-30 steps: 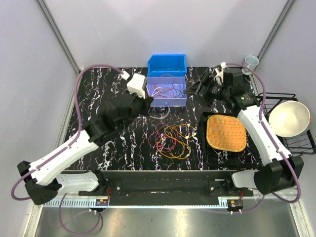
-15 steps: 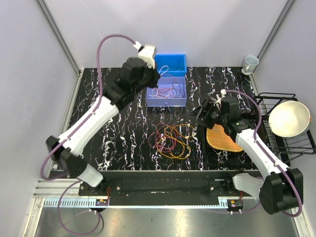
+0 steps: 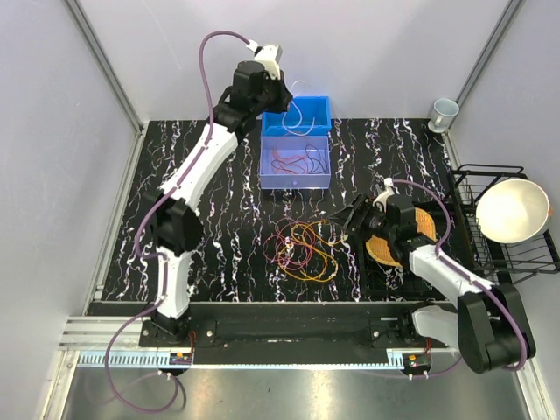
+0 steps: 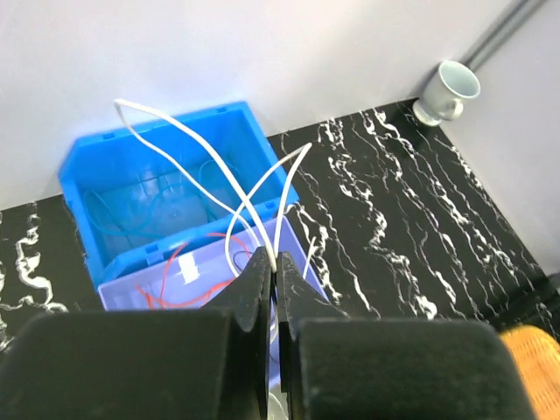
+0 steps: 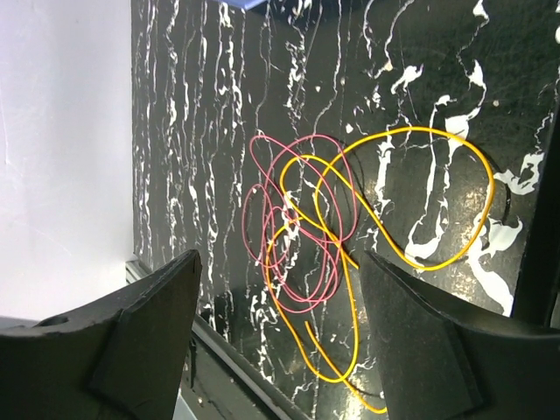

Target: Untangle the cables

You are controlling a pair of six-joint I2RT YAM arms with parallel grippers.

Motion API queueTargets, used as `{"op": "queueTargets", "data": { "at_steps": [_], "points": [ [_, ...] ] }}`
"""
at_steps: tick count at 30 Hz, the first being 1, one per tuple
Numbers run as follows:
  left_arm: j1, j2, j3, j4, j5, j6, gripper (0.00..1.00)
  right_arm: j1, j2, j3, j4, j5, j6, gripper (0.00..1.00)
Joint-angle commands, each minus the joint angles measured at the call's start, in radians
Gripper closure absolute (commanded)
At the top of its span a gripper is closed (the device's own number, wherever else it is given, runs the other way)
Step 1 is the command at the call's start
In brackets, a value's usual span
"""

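A tangle of red, yellow and orange cables (image 3: 306, 249) lies on the black marbled table mid-front. In the right wrist view, pink loops (image 5: 297, 227) and a yellow cable (image 5: 411, 201) overlap. My right gripper (image 3: 341, 222) is open and empty, at the tangle's right edge; its jaws (image 5: 278, 258) stand wide apart above the loops. My left gripper (image 3: 283, 102) is raised over the blue bin (image 3: 317, 107). It is shut (image 4: 273, 262) on a white cable (image 4: 236, 175), which loops up above the bin. Red cables (image 3: 297, 162) lie in the lavender bin (image 3: 296, 182).
An orange woven mat (image 3: 416, 229) lies on a black tray right of the tangle. A wire rack with a white bowl (image 3: 512, 210) stands at the right edge. A cup (image 3: 444, 111) is at the back right corner, also in the left wrist view (image 4: 451, 87).
My left arm has swung back from the lavender bin to over the blue bin, carrying the white cable. My right gripper has moved forward and down to the tangle.
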Motion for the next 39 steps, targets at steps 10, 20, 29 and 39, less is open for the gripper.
{"op": "queueTargets", "data": {
  "at_steps": [10,20,29,39],
  "points": [
    [0.146,0.269,0.104,0.511,0.267,-0.264,1.00,0.015,0.148,-0.002,0.241,-0.074,-0.010,0.23],
    [0.152,0.456,0.201,0.707,0.209,-0.423,1.00,0.018,0.156,-0.012,0.284,-0.084,-0.004,0.23],
    [0.149,0.470,0.193,0.637,0.176,-0.428,0.01,0.023,0.170,-0.003,0.287,-0.084,-0.004,0.23],
    [0.128,0.316,0.119,0.453,0.112,-0.337,0.01,0.029,0.173,0.005,0.277,-0.076,-0.010,0.23]
  ]
}}
